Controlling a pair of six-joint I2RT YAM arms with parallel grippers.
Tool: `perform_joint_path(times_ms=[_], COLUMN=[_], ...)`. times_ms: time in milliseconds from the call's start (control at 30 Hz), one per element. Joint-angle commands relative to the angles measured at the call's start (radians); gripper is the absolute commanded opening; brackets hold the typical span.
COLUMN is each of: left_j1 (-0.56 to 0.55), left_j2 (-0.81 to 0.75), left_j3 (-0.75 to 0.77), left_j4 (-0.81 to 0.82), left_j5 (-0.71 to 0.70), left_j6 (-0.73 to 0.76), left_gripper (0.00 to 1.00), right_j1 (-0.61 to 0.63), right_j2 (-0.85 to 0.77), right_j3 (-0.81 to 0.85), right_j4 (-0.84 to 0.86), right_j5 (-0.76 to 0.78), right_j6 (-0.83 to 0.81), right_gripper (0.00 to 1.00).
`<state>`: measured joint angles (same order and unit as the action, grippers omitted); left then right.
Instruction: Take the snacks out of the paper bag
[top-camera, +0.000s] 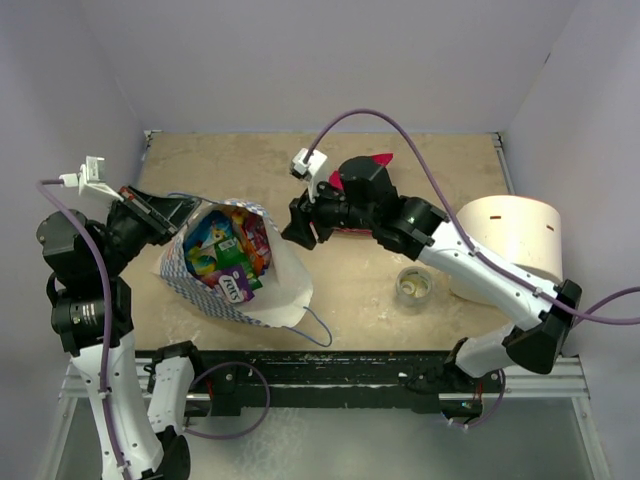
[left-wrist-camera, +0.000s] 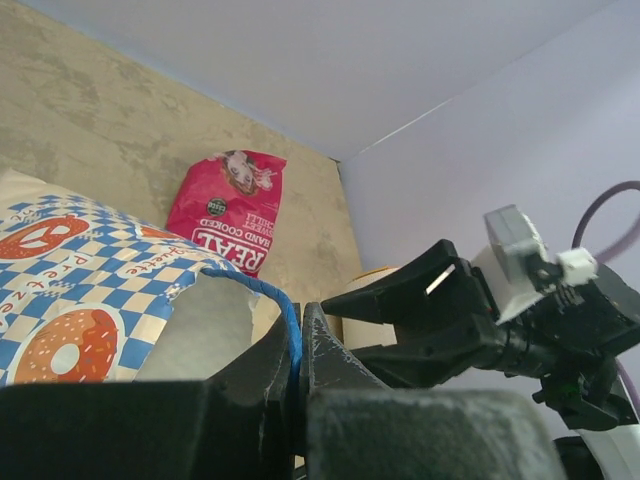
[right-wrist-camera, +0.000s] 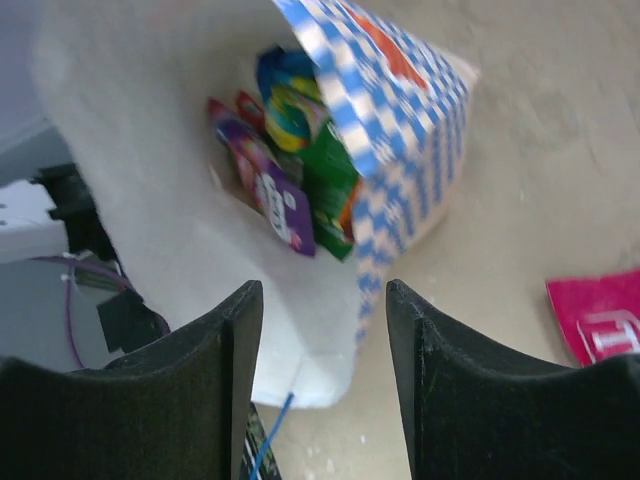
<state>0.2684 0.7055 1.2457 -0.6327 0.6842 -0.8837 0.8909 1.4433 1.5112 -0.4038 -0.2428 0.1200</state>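
The blue-and-white checkered paper bag (top-camera: 280, 290) lies on the table at the left, mouth open, with purple, green, blue and orange snack packets (top-camera: 228, 252) inside. My left gripper (top-camera: 175, 213) is shut on the bag's blue cord handle (left-wrist-camera: 283, 322) at its far-left rim. My right gripper (top-camera: 297, 228) is open and empty, just right of the bag's mouth. In the right wrist view the bag (right-wrist-camera: 410, 160) and its packets (right-wrist-camera: 290, 180) lie ahead of the fingers (right-wrist-camera: 240, 340). The red-pink chip bag (left-wrist-camera: 232, 205) lies on the table behind my right gripper, mostly hidden in the top view (top-camera: 378, 161).
A big white cylinder roll (top-camera: 510, 245) stands at the right. A small clear jar stands to the left of it. Purple walls close in the back and both sides. A black rail runs along the near table edge (top-camera: 350, 365).
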Motion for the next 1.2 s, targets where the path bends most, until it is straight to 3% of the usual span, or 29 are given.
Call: perform_joint_path(times_ms=[0,200,433,633,900,1167], left_j1=[0.002,0.002,0.002,0.002,0.002,0.002], left_j2=[-0.002,0.014,0.016,0.005,-0.034,-0.034], left_j3=[0.009,0.007,-0.008,-0.009,-0.051,-0.045], left_j4=[0.053,0.040,0.013,-0.007,0.028,0.034], left_j5=[0.057,0.079,0.107,0.116,0.101,0.121], left_j6=[-0.040,-0.061,-0.098,-0.107,-0.147,-0.131], left_gripper=[0.00,0.00,0.00,0.00,0.00,0.00], right_j1=[0.092,0.246,0.255,0.255,0.254,0.237], right_j2=[-0.030,0.013,0.069,0.202,0.288,0.304], right_j3=[-0.046,-0.129,-0.277,-0.247,-0.253,-0.288], right_j4=[0.275,0.450,0.712,0.761,0.813,0.842], right_j5=[-0.046,0.104,0.340,0.381,0.625,0.587], right_j6=[-0.045,-0.156,-0.181,-0.259,-0.252,-0.255], right_gripper=[0.55,0.54,0.44,0.40,0.29,0.28])
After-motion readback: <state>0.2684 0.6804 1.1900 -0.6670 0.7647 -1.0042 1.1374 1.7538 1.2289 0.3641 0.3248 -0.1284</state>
